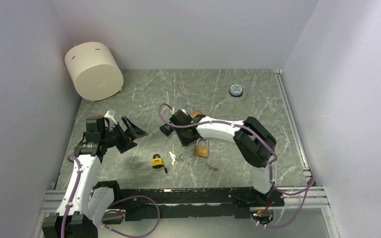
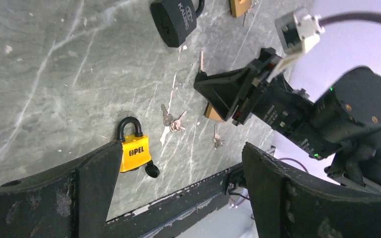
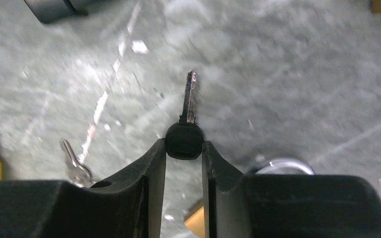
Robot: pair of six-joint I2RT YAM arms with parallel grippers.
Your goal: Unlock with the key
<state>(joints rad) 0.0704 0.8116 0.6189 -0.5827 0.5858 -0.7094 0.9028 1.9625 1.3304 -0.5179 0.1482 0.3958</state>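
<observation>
Mid-table, right gripper clamps black-headed key; left gripper spread apart. Yellow padlock, loose keys, brass padlock toward near edge.

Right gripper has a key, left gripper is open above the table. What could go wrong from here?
1. The right gripper pinches the key only by its black head, so the blade may twist or slip on meeting a keyhole.
2. The left gripper is open and holds no lock; the black padlock lies loose and may slide when pushed.
3. Several padlocks lie about, the yellow padlock among them; the key may suit another.
</observation>
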